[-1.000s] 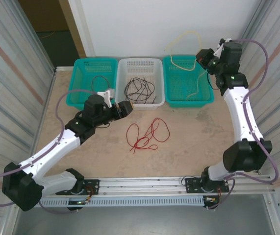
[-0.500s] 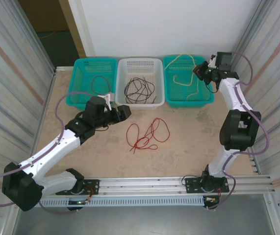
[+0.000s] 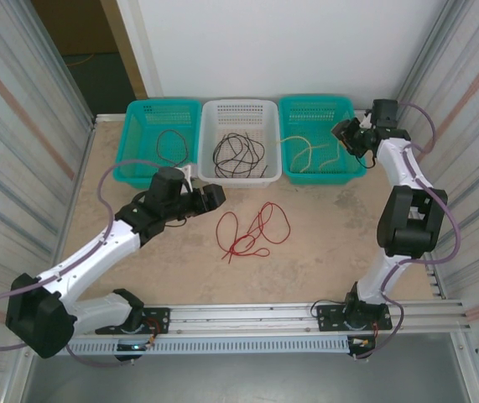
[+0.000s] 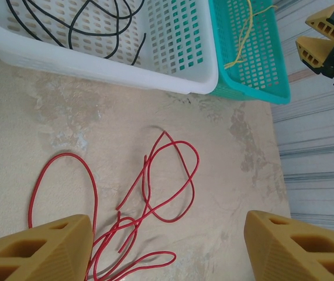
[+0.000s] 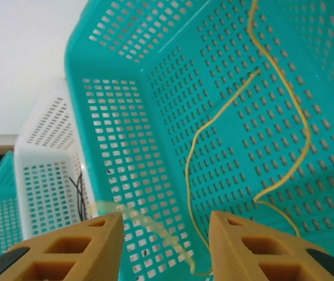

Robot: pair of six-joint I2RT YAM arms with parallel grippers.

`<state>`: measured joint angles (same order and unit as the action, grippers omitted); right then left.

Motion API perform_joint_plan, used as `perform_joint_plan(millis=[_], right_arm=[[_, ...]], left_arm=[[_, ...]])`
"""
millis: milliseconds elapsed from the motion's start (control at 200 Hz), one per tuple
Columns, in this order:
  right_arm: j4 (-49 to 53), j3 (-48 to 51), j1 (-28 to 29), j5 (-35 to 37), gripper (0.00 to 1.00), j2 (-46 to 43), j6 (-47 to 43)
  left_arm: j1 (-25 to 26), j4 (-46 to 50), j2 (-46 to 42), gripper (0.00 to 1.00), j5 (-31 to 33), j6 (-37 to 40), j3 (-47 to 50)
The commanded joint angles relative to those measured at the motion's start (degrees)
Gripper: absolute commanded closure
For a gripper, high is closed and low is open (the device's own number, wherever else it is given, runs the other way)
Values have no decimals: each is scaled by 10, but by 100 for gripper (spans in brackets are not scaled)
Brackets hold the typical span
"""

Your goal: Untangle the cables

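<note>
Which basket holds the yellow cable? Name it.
The teal basket at the right end of the row: the yellow cable lies in it. The white middle basket and the left teal basket hold only dark cables.

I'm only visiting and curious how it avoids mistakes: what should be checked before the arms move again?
1. Right gripper open over the teal basket: ok.
2. Yellow cable lying inside that basket: ok.
3. Yellow cable free of that gripper: cannot tell, a blurred strand shows between the jaws.
4. Left gripper open above the red cable: ok.
5. Red cable untangled: not ok, its loops cross on the table.
</note>
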<state>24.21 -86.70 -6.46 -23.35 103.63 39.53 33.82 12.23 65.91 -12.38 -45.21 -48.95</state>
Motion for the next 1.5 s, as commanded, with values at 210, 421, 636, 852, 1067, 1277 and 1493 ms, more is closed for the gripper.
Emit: perform_joint_plan(millis=[210,421,636,852,1067,1277,1493], right_arm=[[89,-38,91,52,52,5,-139],[136,-81,138,121,42,51,-181],[197,-141,125,192,43,126,-157],[222,-166,114,239,45,160,-136],[219,-156,72,232,55,153,-83],[217,-154,65,214,55,137,-87],[180,-112,80,187,49,54,-107]], left_arm=[[0,10,16,31,-15,8,-15],[0,23,11,31,-11,13,-19],[0,34,6,31,-5,20,-22],[-1,37,4,31,1,24,-20],[-7,39,5,31,0,29,-25],[-10,39,11,31,-3,30,-25],[-10,38,19,30,-3,26,-23]])
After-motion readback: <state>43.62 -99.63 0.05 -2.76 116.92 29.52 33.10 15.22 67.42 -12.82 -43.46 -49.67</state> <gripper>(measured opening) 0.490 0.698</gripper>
